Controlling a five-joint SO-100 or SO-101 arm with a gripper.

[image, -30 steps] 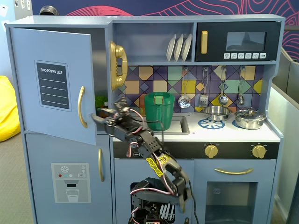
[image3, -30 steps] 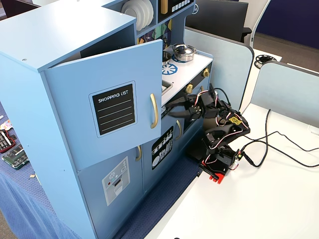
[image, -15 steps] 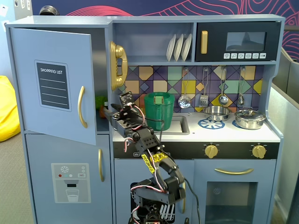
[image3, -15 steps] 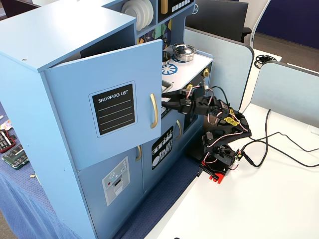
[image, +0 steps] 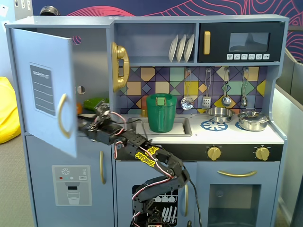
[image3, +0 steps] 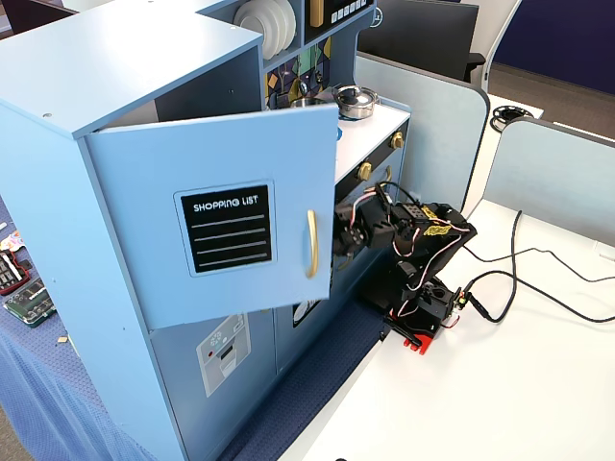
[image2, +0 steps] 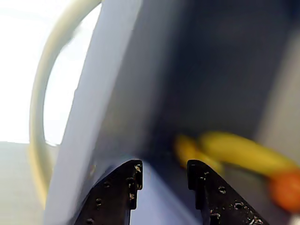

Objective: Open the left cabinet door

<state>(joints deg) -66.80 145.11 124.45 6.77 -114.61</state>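
In a fixed view the left cabinet door (image: 45, 90) stands swung well open at the toy kitchen's upper left, its gold handle (image: 62, 116) near the free edge. Just right of it, the claw (image2: 164, 173) reaches behind the door's edge, jaws slightly apart, gripping nothing; blurred yellow fruit (image2: 243, 152) lies inside

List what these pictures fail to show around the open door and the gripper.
- Gripper tips: hidden behind the door in a fixed view; likewise in the other.
- Food in the cabinet: blurred in the wrist view.
- Gold handle: blurred, cut off at the top edge.
- Gripper contact with the door: unclear.
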